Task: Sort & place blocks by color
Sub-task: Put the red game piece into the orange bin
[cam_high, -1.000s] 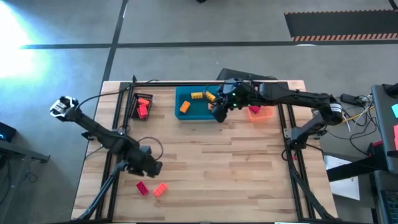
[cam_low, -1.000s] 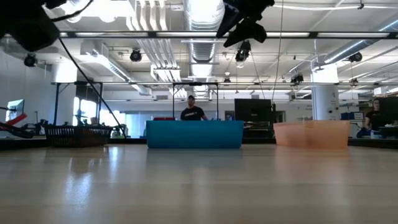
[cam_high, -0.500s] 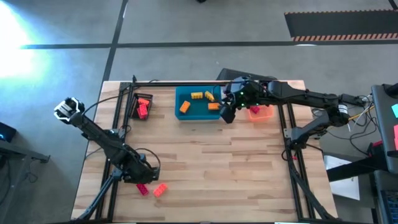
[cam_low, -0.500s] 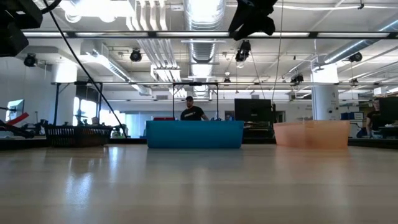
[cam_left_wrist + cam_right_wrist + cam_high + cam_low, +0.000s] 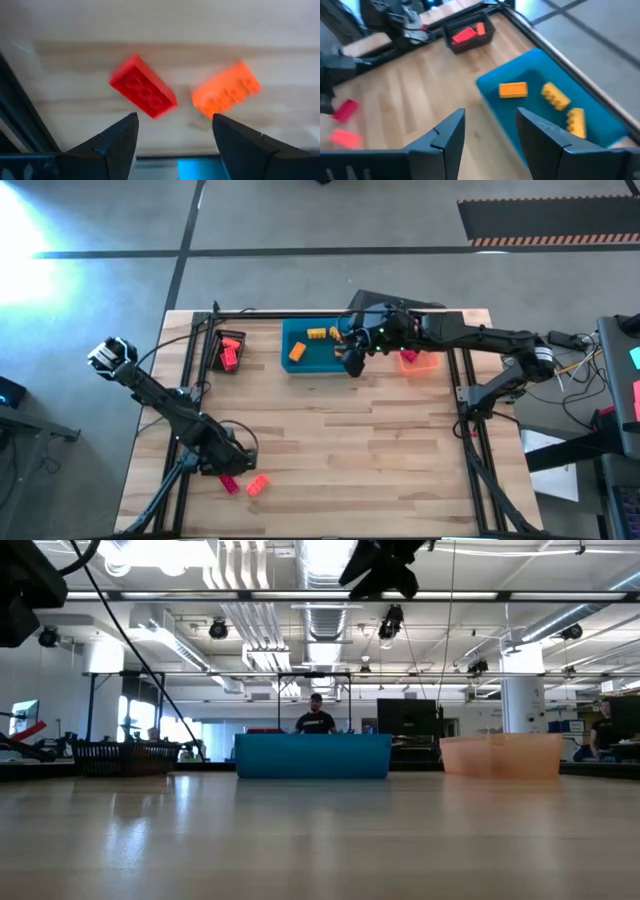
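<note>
Table: light wooden top [image 5: 350, 440], seen from above, with three trays along its far edge and two loose bricks near the front left corner.
Left gripper: low above the front left part of the table [image 5: 232, 463], just behind the two loose bricks. In the left wrist view its two dark fingers [image 5: 122, 142] stand spread apart with nothing between them.
Red brick: lies on the bare wood [image 5: 142, 93] beyond the left fingers, tilted; it also shows in the high view [image 5: 229, 483].
Orange brick: lies just beside the red brick [image 5: 226, 93], apart from it, not touching; in the high view at [image 5: 257, 485].
Right gripper: above the near right corner of the blue tray [image 5: 354, 358], raised over the table. In the right wrist view its fingers [image 5: 445, 137] are parted and hold nothing.
Blue tray: in the middle of the far edge [image 5: 288, 330]; it holds yellow-orange bricks. The right wrist view shows one orange brick [image 5: 513, 89] and two yellow bricks [image 5: 555, 95], [image 5: 576, 121] lying on the tray floor, apart from each other.
Black tray: at the far left [image 5: 218, 338], it holds red bricks [image 5: 229, 354].
Orange tray: at the far right, translucent [image 5: 432, 367], with a pink brick [image 5: 409, 357] inside, partly hidden by the right arm.
Background: in the low view a person [image 5: 316, 718] stands behind the blue tray, far off in the room.
</note>
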Controlling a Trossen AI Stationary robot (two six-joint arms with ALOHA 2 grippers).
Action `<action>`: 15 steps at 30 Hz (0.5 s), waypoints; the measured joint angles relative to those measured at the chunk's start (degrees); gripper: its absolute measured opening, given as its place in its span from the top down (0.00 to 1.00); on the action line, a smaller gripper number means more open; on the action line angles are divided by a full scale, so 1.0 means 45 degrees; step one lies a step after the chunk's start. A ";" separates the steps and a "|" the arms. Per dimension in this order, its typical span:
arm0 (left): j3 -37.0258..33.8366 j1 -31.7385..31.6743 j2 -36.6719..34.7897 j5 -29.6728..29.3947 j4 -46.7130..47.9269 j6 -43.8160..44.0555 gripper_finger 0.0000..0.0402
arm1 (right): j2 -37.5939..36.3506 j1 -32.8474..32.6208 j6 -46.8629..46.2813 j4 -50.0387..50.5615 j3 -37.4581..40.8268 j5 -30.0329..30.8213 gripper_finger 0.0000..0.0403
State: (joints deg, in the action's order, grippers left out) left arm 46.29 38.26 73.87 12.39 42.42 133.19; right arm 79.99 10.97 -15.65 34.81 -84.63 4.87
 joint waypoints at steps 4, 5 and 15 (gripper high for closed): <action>0.0022 0.0027 0.0029 0.0272 -0.0451 0.0005 0.41 | -0.0313 -0.0049 -0.0598 0.0131 -0.0080 -0.0256 0.59; -0.0054 0.0067 0.0034 0.0395 -0.0460 0.0002 0.41 | -0.0387 -0.0049 -0.0715 0.0129 -0.0083 -0.0156 0.59; -0.1092 0.0325 0.0822 0.0464 -0.0641 -0.0067 0.41 | -0.0456 -0.0049 -0.0652 0.0155 -0.0085 0.0031 0.59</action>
State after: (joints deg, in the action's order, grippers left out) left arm 41.38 39.72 77.56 14.48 39.54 132.88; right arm 77.93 10.74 -18.59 35.51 -85.01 5.02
